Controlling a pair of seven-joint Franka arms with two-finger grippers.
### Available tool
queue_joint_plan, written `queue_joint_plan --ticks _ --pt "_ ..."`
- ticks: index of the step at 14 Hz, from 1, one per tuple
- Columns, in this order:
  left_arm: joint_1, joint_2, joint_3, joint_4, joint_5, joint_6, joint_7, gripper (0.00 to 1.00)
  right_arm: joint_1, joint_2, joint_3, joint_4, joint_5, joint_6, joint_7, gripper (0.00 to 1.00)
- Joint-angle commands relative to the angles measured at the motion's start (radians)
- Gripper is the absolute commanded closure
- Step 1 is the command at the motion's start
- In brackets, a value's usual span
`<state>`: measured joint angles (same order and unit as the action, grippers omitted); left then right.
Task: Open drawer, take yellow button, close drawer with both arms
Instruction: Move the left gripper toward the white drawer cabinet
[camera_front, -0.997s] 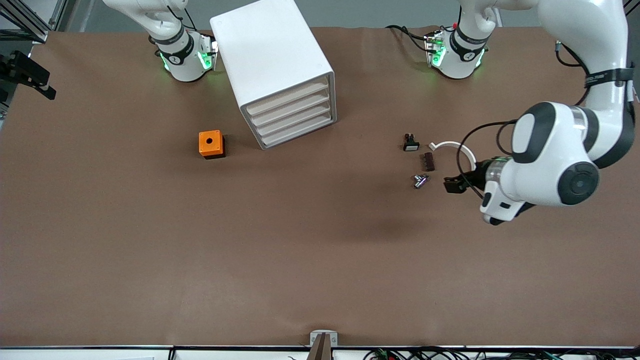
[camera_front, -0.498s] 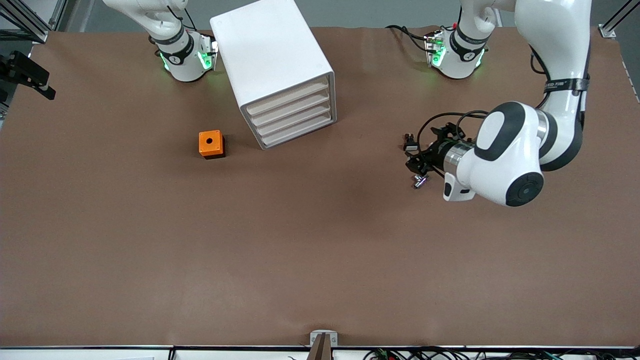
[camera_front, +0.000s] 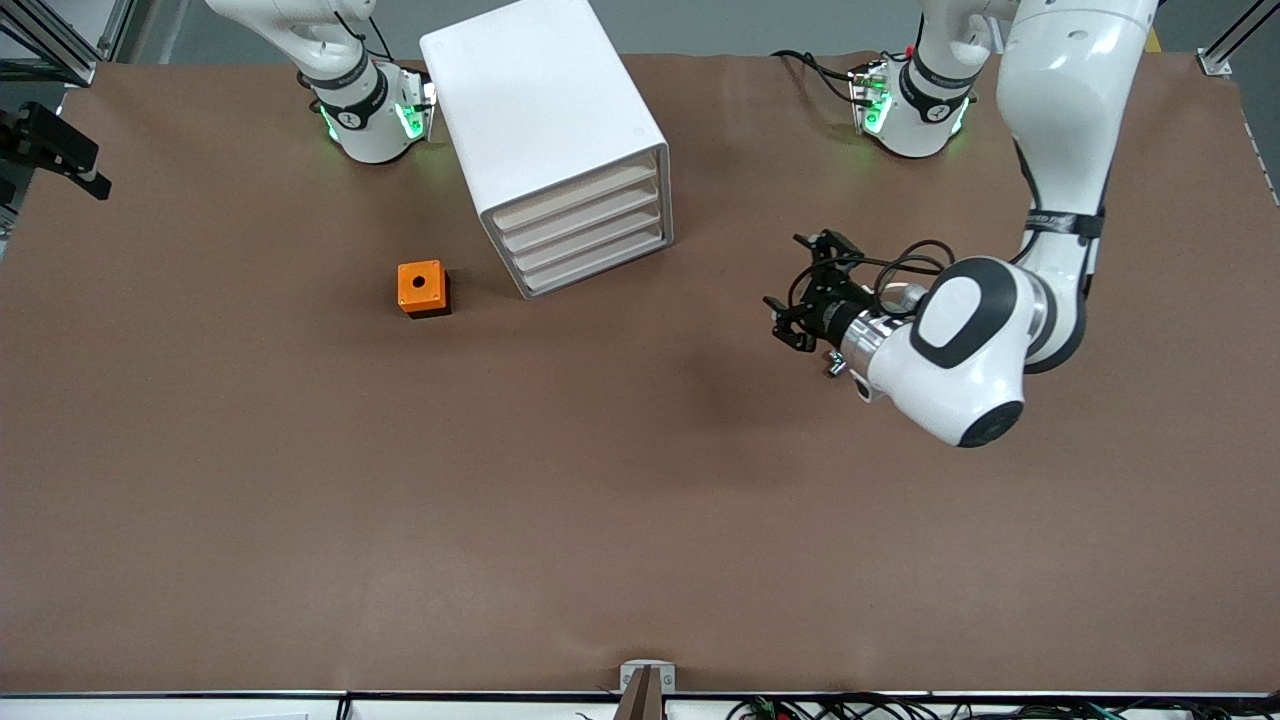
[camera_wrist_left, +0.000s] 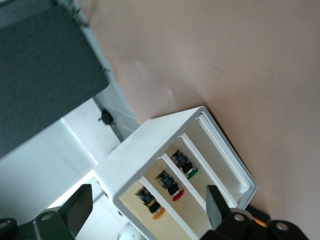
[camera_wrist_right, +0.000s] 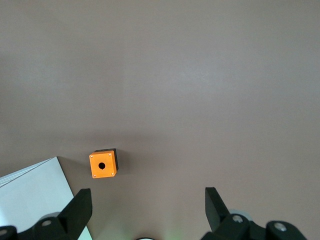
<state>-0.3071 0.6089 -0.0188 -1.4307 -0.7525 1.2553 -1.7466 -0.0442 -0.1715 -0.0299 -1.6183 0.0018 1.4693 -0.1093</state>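
The white cabinet (camera_front: 545, 120) stands near the right arm's base, its four drawers all shut. The drawer (camera_front: 575, 197) is the uppermost one. In the left wrist view the drawer (camera_wrist_left: 170, 228) holds the button (camera_wrist_left: 152, 206), with its orange cap. My left gripper (camera_front: 795, 295) is open and empty, well above the table, pointing at the cabinet front and well apart from it; it also shows in the left wrist view (camera_wrist_left: 145, 212). My right gripper (camera_wrist_right: 147, 212) is open and empty, high over the table, and partly in the front view, at its left edge.
An orange box with a hole (camera_front: 423, 288) sits beside the cabinet, toward the right arm's end; it also shows in the right wrist view (camera_wrist_right: 102, 164). A small silver part (camera_front: 833, 367) peeks out under the left arm. Lower drawers hold a red-capped button (camera_wrist_left: 169, 185) and a green-capped one (camera_wrist_left: 186, 166).
My left arm has swung toward the cabinet, its gripper passing over the small parts, which it now mostly hides. The right arm has not moved.
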Motion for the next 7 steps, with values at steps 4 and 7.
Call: queue_joint_plan --ticks 4,7 --pt "-0.044 0.133 -0.05 0.07 -0.14 -0.043 -0.347 0.0 -0.003 0.001 -0.002 0.008 0.01 -0.052 0.028 0.0" --pt "-0.059 0.215 -0.053 0.062 -0.22 -0.073 -0.456 0.0 -0.003 0.0 -0.002 0.008 0.02 -0.053 0.046 0.0"
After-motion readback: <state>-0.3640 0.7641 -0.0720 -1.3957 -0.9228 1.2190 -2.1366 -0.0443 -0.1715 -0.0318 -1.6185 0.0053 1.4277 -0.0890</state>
